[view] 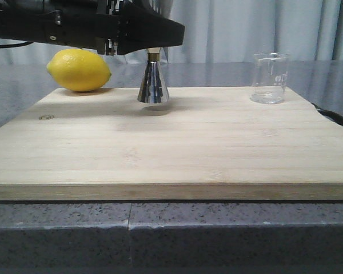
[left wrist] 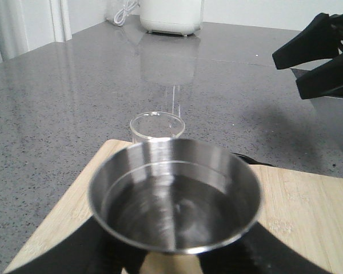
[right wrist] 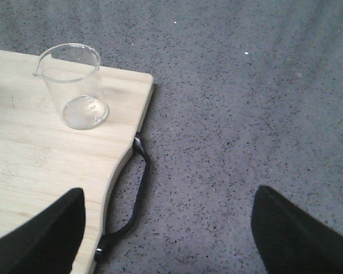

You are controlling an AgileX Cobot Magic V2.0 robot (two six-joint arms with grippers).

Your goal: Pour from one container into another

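Observation:
The steel jigger with a gold band at its waist hangs just above the wooden board, over its own shadow. My left gripper is shut on the jigger's waist. In the left wrist view the jigger's upper cup fills the foreground, hiding most of the left gripper. The clear glass beaker stands upright on the board's far right corner and looks empty. It also shows as the beaker and the beaker. My right gripper hovers open beside the board's right edge, nothing between its fingers.
A yellow lemon lies at the board's far left corner. The board's black handle loop sticks out on the right side. The grey speckled counter surrounds the board. A white appliance stands far off.

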